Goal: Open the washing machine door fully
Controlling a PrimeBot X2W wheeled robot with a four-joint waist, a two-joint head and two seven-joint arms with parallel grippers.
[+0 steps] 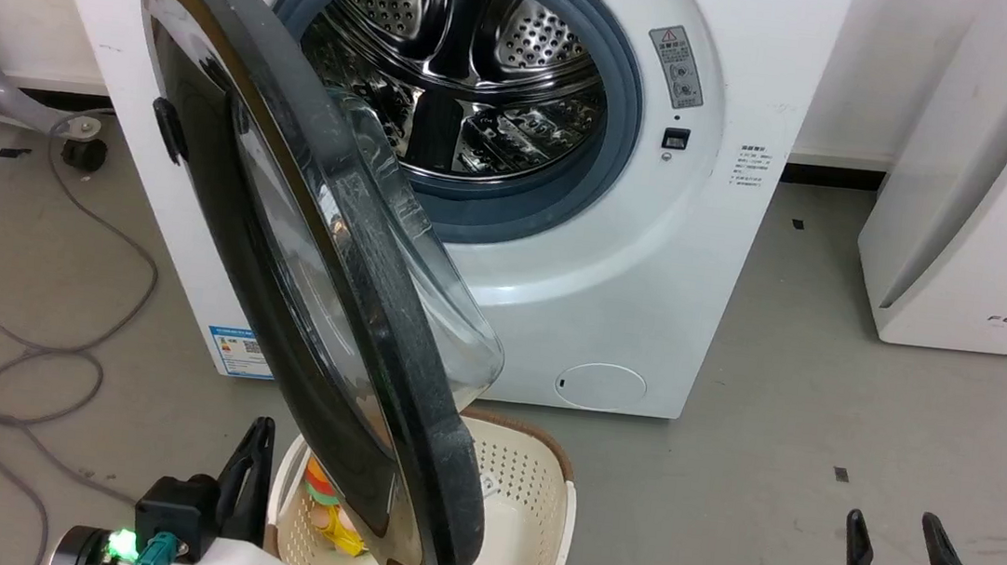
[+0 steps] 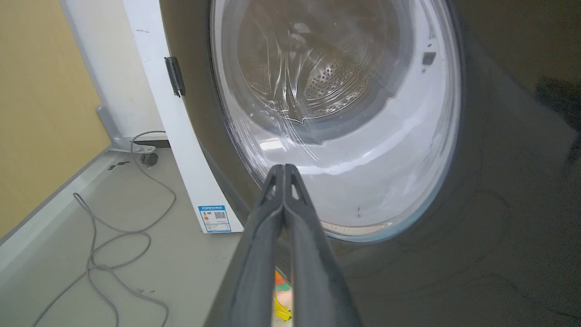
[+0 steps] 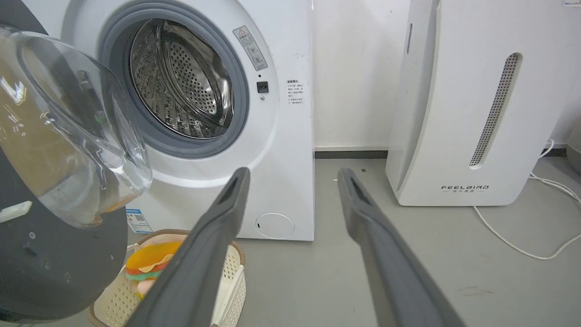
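Note:
The washing machine door (image 1: 279,278) stands swung out towards me, hinged on its left side, its black rim edge-on and its clear glass bowl (image 1: 426,302) bulging towards the steel drum (image 1: 465,73). In the left wrist view the door's outer face (image 2: 476,181) is close ahead, with the hinge (image 2: 174,76) at its left. My left gripper (image 2: 283,167) is shut with nothing in it, its tips near the glass; it sits beside the door's lower outer face (image 1: 257,444). My right gripper (image 1: 894,525) is open low on the right, far from the door (image 3: 54,136).
A cream perforated basket (image 1: 527,500) holding colourful toys (image 3: 150,263) stands on the floor under the door's free edge. A white appliance (image 1: 991,184) stands to the right. Grey cable (image 1: 19,353) loops over the floor at left. Bare grey floor lies ahead of the right gripper.

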